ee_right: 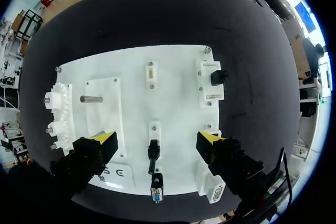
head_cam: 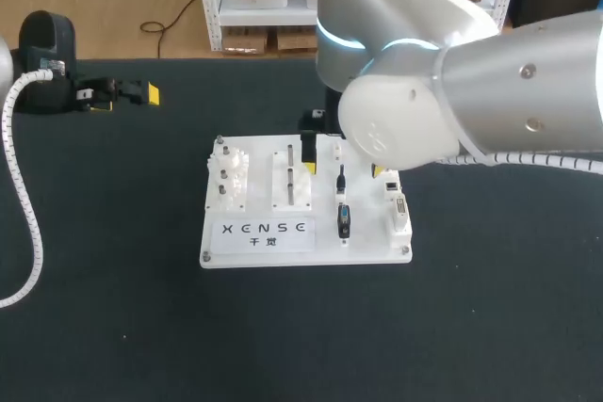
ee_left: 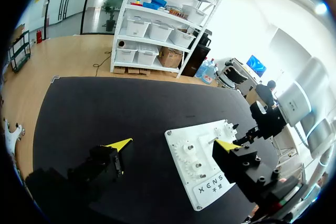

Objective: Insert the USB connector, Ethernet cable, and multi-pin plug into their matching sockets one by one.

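Observation:
A white socket board (head_cam: 273, 251) lies mid-table. My right gripper (ee_right: 157, 140) hangs open above it, yellow tips wide apart on either side of a black USB connector (ee_right: 153, 153), touching nothing. That connector (head_cam: 341, 181) lies in line with a small white socket (ee_right: 154, 128). Just beyond its tail is the blue-faced multi-pin plug (ee_right: 156, 188) (head_cam: 344, 220). A black plug (ee_right: 217, 77), apparently the Ethernet one, sits in a white block at the board's side. My left gripper (ee_left: 173, 145) (head_cam: 122, 93) is open and empty, well off to the board's left.
Plastic gears (head_cam: 229, 176) and a metal peg (head_cam: 291, 162) stand on the board's left half. A white multi-pin socket block (head_cam: 399, 209) is at its right edge. My right arm's elbow (head_cam: 405, 120) covers the board's back right. Black mat (head_cam: 490, 327) surrounds the board.

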`<state>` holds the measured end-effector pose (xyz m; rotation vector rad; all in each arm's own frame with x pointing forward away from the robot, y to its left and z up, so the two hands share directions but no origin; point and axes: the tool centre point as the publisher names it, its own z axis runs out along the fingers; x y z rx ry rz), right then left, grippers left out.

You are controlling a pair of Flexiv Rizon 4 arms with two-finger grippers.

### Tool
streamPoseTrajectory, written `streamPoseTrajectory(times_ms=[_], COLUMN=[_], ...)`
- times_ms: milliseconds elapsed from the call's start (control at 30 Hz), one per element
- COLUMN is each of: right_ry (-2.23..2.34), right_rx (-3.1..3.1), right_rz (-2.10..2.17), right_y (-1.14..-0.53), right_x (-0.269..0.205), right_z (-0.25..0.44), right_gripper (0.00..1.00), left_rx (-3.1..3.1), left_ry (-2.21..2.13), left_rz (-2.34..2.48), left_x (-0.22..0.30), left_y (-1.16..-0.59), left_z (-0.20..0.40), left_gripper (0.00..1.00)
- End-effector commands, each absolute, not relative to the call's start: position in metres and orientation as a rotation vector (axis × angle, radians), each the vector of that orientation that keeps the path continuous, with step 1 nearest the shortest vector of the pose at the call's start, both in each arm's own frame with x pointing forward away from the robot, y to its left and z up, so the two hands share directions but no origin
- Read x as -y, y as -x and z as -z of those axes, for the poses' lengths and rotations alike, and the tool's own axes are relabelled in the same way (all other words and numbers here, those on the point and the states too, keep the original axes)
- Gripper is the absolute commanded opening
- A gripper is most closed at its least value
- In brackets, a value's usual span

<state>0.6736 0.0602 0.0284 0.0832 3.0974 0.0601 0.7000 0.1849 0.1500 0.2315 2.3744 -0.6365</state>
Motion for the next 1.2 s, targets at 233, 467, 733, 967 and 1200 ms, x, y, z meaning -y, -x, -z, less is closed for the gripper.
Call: streamPoseTrajectory(times_ms=[233, 467, 733, 967, 1200], right_ry=[-0.016, -0.003, -0.025, -0.057, -0.056], right_rx=[-3.085, -3.082, -3.057, -3.038, -3.043], right_rz=[-0.009, -0.003, -0.014, -0.055, -0.049], right_y=[-0.665, -0.659, -0.656, -0.653, -0.653], right_x=[-0.064, -0.064, -0.06, -0.06, -0.06], right_z=[-0.025, -0.022, -0.017, -0.011, -0.009], right_gripper=[1.0, 1.0, 0.97, 0.74, 0.42], left_rx=[-2.374, -2.374, -2.374, -2.374, -2.374], left_ry=[-0.232, -0.232, -0.232, -0.232, -0.232], left_rz=[0.636, 0.636, 0.636, 0.636, 0.636], left_x=[-0.185, -0.185, -0.185, -0.185, -0.185], left_y=[-0.7, -0.7, -0.7, -0.7, -0.7], left_z=[-0.15, -0.15, -0.15, -0.15, -0.15], left_gripper=[1.0, 1.0, 1.0, 1.0, 1.0])
